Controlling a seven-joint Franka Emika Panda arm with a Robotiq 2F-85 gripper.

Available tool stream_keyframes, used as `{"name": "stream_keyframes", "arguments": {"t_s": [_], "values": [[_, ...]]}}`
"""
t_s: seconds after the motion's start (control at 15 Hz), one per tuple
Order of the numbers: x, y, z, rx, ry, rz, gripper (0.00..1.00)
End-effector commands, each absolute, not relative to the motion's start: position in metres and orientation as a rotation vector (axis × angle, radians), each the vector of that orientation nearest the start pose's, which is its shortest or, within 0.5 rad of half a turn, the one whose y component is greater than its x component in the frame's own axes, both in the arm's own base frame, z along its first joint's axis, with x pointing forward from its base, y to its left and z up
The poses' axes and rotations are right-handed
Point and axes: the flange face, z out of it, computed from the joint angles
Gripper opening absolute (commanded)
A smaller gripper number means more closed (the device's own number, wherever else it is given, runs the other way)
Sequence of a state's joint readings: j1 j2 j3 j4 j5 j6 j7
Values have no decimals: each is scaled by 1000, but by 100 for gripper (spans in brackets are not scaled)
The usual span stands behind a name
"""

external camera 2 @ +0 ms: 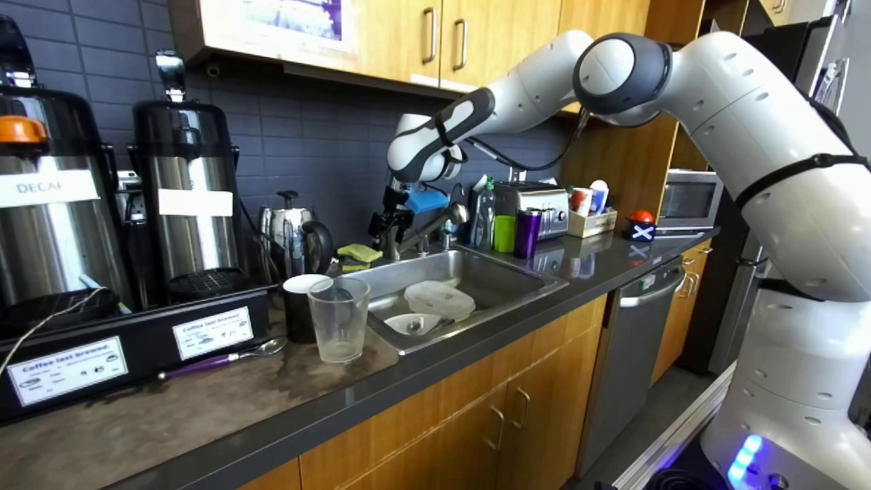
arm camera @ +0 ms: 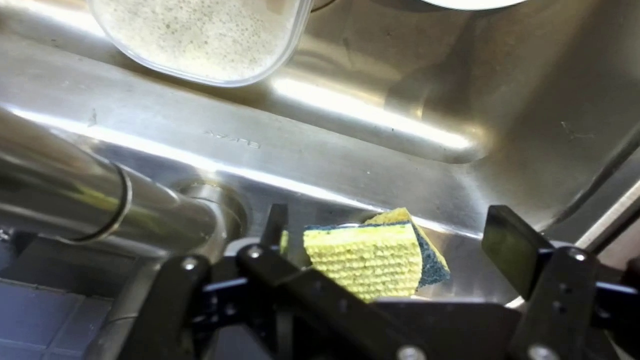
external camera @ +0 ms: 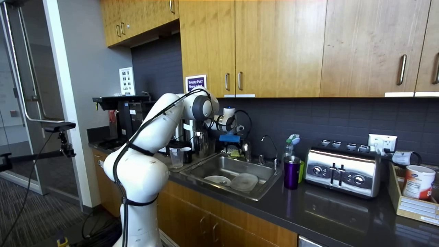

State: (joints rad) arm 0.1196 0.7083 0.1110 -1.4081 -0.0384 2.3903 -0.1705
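My gripper point(arm camera: 396, 240) is open and holds nothing. In the wrist view, a bright yellow sponge point(arm camera: 365, 260) shows between its fingers, apart from both. It rests on a second sponge point(arm camera: 434, 267) with a dark scouring side. My black gripper linkage hides the sponges' lower edge. In an exterior view, the gripper point(external camera 2: 391, 228) points down above and behind the yellow sponge point(external camera 2: 360, 253), which is at the sink's back corner. The sponges also show in an exterior view point(external camera: 235, 153). A blue block point(external camera 2: 427, 201) is on the wrist.
The metal faucet point(arm camera: 165, 215) is close beside the gripper. The sink point(external camera 2: 500, 262) holds a clear plastic container point(external camera 2: 439, 299) and a white bowl point(external camera 2: 413, 324). A kettle point(external camera 2: 289, 235), clear cup point(external camera 2: 340, 323), purple tumbler point(external camera 2: 527, 233) and toaster point(external camera: 343, 171) stand around it.
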Motion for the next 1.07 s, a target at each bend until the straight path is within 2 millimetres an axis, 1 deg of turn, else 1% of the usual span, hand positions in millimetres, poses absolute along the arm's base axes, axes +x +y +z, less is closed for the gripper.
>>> {"name": "stream_keyframes", "arguments": {"t_s": [0.0, 0.33, 0.67, 1.0], "values": [[746, 165, 314, -3013, -677, -406, 100], [755, 177, 313, -3027, -771, -415, 100], [767, 171, 314, -3032, -833, -446, 100], [779, 167, 314, -3022, -847, -467, 100]]}}
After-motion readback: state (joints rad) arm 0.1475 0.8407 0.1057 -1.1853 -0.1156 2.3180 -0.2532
